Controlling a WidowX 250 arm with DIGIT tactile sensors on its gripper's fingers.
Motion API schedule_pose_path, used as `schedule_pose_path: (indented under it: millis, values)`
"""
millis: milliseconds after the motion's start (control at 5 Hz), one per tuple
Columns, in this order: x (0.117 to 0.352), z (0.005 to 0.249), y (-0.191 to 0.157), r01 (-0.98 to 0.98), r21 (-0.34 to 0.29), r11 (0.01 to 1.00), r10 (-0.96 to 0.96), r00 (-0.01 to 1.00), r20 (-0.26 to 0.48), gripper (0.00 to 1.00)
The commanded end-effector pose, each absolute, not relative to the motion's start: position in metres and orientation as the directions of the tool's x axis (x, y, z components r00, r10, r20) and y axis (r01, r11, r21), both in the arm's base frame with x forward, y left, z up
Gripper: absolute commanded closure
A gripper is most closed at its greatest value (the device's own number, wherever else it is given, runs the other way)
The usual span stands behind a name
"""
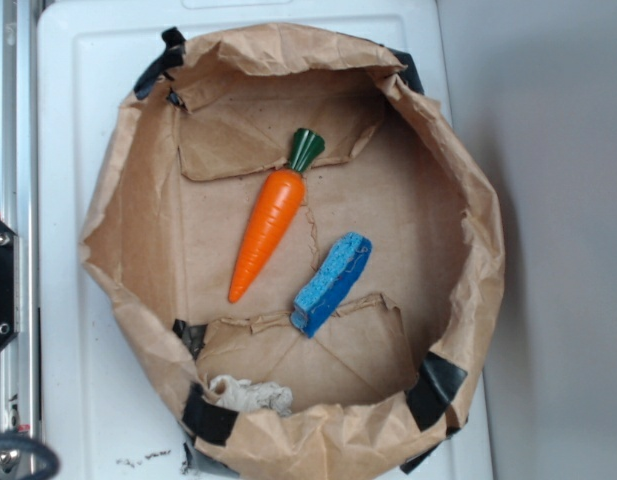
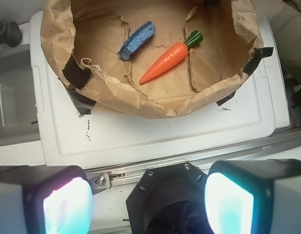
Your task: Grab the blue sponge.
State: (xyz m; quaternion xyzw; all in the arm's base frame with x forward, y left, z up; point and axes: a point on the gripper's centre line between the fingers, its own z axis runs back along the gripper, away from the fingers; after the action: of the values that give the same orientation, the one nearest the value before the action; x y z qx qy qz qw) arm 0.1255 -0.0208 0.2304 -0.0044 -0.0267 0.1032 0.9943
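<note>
Exterior view: one blue sponge [image 1: 331,285] lies inside the paper bag [image 1: 128,200], just beside one carrot [image 1: 271,221]; one cloth wad [image 1: 250,395] sits low. Wrist view: my jaws stand apart, empty, well away from the sponge [image 2: 137,39]; the cloth is not visible here.

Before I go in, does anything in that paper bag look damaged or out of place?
The brown paper bag is rolled down, crumpled and patched with black tape; its floor flaps are torn. An off-white wad of cloth lies against the wall. The blue sponge and toy carrot lie apart, undamaged.
</note>
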Motion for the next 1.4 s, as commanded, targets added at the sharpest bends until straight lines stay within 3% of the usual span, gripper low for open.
schedule_pose_path:
  millis: [0,200,600,800,1200]
  values:
    - [0.13,0.239,-0.023,-0.191,-0.023,0.981,0.193,0.978,0.082,0.0]
    - [0.162,0.229,-0.022,-0.243,-0.032,0.97,0.245,0.965,0.091,0.0]
    - [0.253,0.194,-0.018,-0.336,0.01,0.942,0.334,0.937,0.099,0.0]
    - [0.277,0.179,-0.006,-0.295,-0.02,0.955,0.296,0.953,0.059,0.0]
    - [0.277,0.179,-0.006,-0.295,-0.02,0.955,0.296,0.953,0.059,0.0]
